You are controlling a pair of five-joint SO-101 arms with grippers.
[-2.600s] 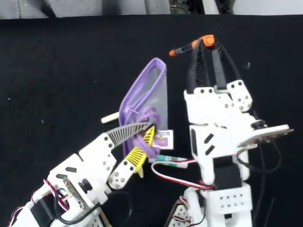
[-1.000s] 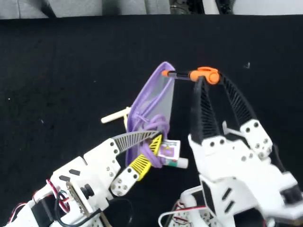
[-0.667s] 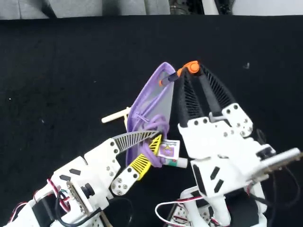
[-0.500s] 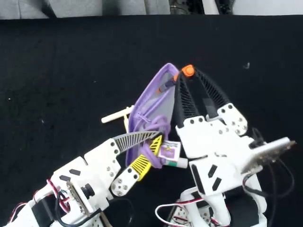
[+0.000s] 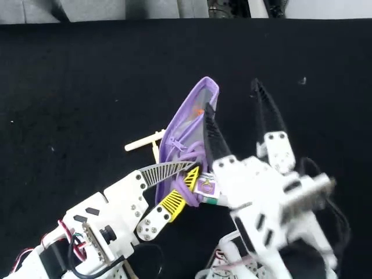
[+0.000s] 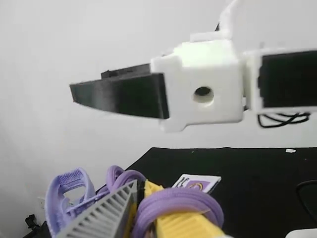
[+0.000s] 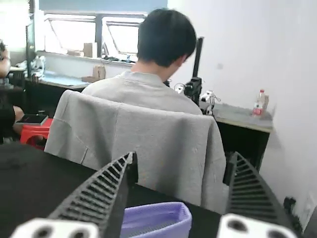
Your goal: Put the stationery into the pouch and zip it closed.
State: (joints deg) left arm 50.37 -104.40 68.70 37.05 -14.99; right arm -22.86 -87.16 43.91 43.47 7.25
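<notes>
Looking down from the high view, I see my left gripper (image 5: 187,170) with its jaws clamped on the purple straps (image 5: 185,152) at the lower end of the pouch (image 5: 189,119). The pouch is held tilted above the table (image 5: 87,75), its open mouth turned up and away from my arms. An orange piece (image 5: 199,111) shows through the pouch's side just under the mouth. My right gripper (image 5: 229,99) sits beside that mouth, its jaws spread wide and empty; one black finger (image 5: 210,135) lies along the pouch's side, the other is apart from it. A cream stick (image 5: 141,143) lies on the table just beside the pouch's far side, and a small card (image 5: 204,187) hangs near my left gripper.

At my left wrist, my left gripper (image 6: 141,188) pinches loops of the purple straps (image 6: 173,203) between a grey ribbed jaw and a yellow one. The small card (image 6: 195,182) hangs just beyond, and a black finger (image 6: 119,94) of my right arm hangs above.

At my right wrist, my right gripper (image 7: 182,161) gapes wide with nothing held, the pouch (image 7: 158,215) rim just below, between the jaws.
</notes>
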